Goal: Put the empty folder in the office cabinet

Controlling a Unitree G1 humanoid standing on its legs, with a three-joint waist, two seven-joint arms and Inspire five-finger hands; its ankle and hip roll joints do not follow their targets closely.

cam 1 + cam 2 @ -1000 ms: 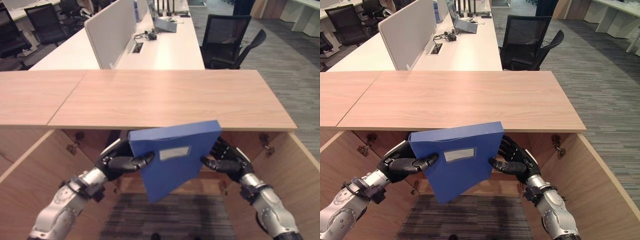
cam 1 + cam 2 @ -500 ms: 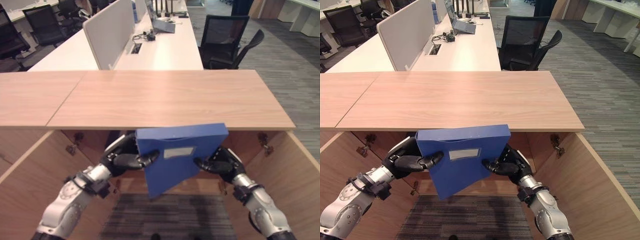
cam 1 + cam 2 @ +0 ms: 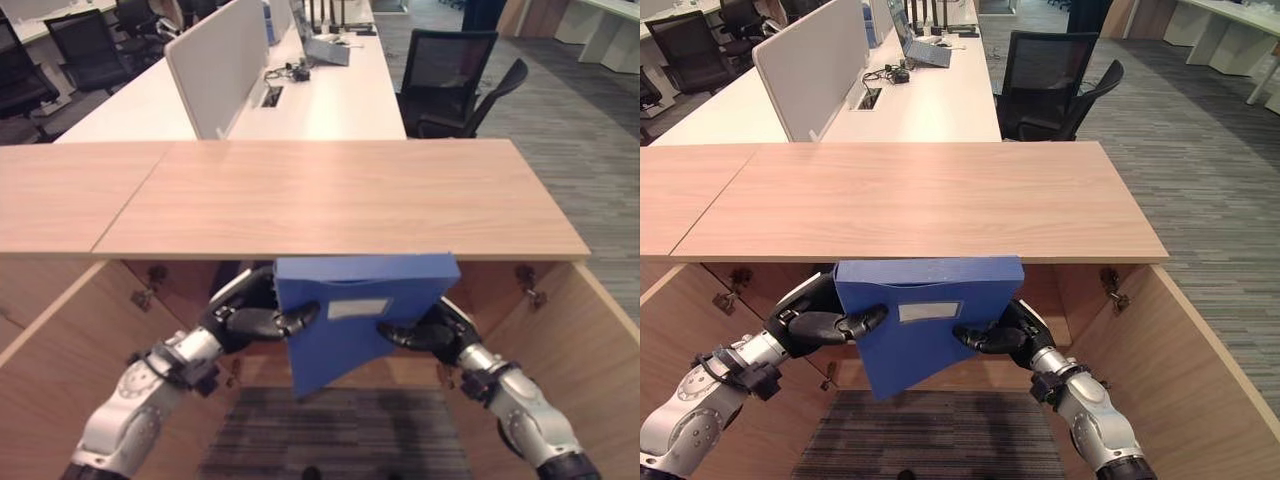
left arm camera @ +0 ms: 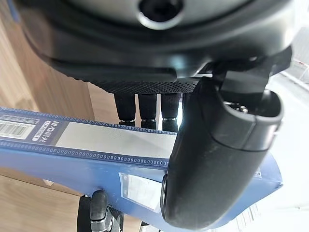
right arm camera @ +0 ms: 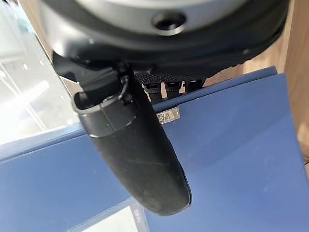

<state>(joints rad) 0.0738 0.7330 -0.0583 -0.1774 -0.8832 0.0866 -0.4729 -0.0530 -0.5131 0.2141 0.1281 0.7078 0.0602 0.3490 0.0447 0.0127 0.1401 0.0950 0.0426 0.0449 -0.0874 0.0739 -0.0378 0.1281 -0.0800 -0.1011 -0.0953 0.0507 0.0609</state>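
left robot hand (image 3: 250,318) pinches folder (image 3: 350,320), thumb on front | right robot hand (image 3: 425,332) is open around its other edge, not yet gripping | folder held upright just under cabinet top (image 3: 340,195), at the open front | step: passing folder from left hand to right hand | next: close the right hand on it, then open the left

Left arm: reaches forward from lower left, forearm angled up toward centre.
Left hand (image 3: 243,318): thumb across the folder (image 3: 350,325) front, fingers behind it, pinching its left edge.
Right arm: reaches in from lower right.
Right hand (image 3: 428,330): thumb on the folder front, fingers behind, open around its right edge, not yet pinching.
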